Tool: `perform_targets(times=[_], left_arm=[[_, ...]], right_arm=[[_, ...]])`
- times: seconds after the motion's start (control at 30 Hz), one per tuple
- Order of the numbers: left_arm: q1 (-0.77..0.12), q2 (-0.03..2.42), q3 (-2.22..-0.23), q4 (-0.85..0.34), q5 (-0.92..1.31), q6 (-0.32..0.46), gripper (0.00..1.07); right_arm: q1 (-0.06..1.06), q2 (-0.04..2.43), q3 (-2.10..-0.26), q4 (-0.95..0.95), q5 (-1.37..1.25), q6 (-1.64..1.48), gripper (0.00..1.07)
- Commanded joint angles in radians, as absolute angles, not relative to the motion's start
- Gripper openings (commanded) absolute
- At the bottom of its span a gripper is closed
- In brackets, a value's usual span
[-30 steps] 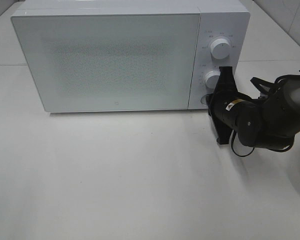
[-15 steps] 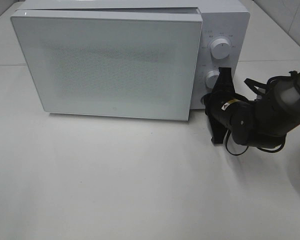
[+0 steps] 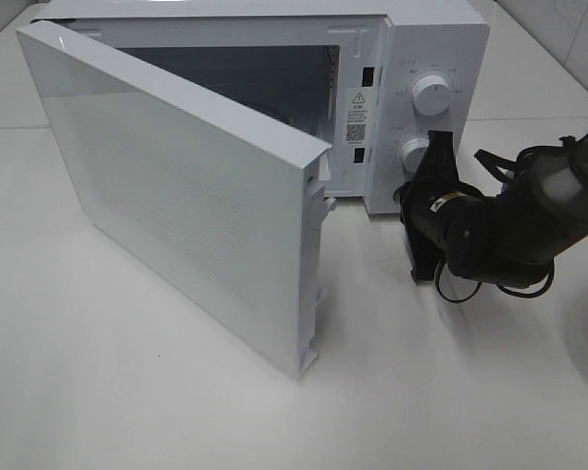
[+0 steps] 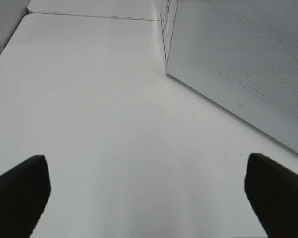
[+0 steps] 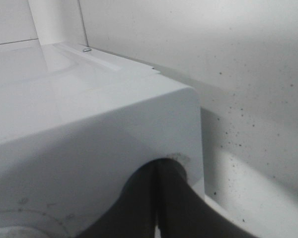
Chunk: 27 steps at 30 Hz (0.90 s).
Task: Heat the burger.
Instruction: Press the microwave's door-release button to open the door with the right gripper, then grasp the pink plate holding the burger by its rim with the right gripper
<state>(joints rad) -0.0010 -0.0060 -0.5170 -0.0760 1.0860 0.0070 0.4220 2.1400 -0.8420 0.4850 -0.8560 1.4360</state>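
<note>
My right gripper (image 3: 410, 204) is pressed together with nothing between its fingers. Its tip sits against the bottom of the control panel of the boxy white microwave oven (image 3: 431, 39), just below the lower of the two round white knobs (image 3: 415, 154). My right wrist camera shows the dark fingers (image 5: 139, 208) meeting as one point on the white panel (image 5: 114, 144). The microwave stands at the far edge of the white tabletop (image 3: 176, 392). Its wide white door (image 3: 176, 196) stands open, hinged on the far-left side, with its free edge angled out over the middle of the tabletop toward the near edge. Inside the opening I can make out the shadowed cavity (image 3: 265, 83) and a small warning sticker (image 3: 358, 103) on the frame beside the panel. My left gripper (image 4: 145, 166) is spread wide and empty over bare tabletop (image 4: 99, 99). Its two black fingertips (image 4: 20, 191) are well apart, and the speckled face of the open door (image 4: 248, 64) is ahead of it to one side. The burger appears in none of my views, so I cannot tell where it is.
</note>
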Motion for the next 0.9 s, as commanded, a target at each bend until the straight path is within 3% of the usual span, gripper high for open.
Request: perform_targets(times=[0.03, 0.9], left_arm=[[-0.006, -0.022, -0.517, -0.086, 1.069, 0.000, 1.00], [-0.006, -0.022, -0.517, -0.086, 1.069, 0.000, 1.00]], right_arm=[[0.391, 2.114, -0.932, 0.472, -1.114, 1.417, 0.00], [0.504, 1.972, -0.668, 0.427, -0.914, 1.462, 0.00]])
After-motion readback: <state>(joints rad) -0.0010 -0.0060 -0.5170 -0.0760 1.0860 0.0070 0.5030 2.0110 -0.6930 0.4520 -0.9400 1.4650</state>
